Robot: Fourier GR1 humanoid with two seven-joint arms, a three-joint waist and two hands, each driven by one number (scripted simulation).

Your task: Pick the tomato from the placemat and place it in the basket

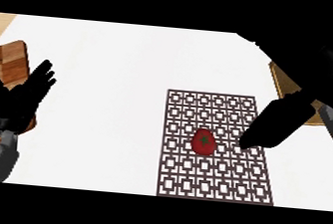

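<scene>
So the white bench [129, 71] takes up pretty much the whole head view, with a strip of lighter tan surface showing at the top left corner. On the bench, lower right of centre, lies the placemat [215, 181], a dark brown rectangle with a square lattice pattern, lying flat with its long side running away from the robot.

Next down in size: the right robot hand [275, 124] comes in from the right edge on a grey arm and hangs over the right edge of the placemat. Its thumb is pointing down-left and its fingers up-left, out of the top of the view, nothing held, thumb tip just beside the tomato but I can't see the two touching.

The left robot hand [19, 98] is over at the left edge, released, fingers up and spread, resting in front of a wooden board [8, 57] that pokes in from the left.

At the right edge, behind the right hand, there's a sliver of something woven and tan, probably the basket [281, 81], mostly hidden.

Smallest: the tomato [204, 141], red with a little green top, sitting on the placemat around its middle.
</scene>
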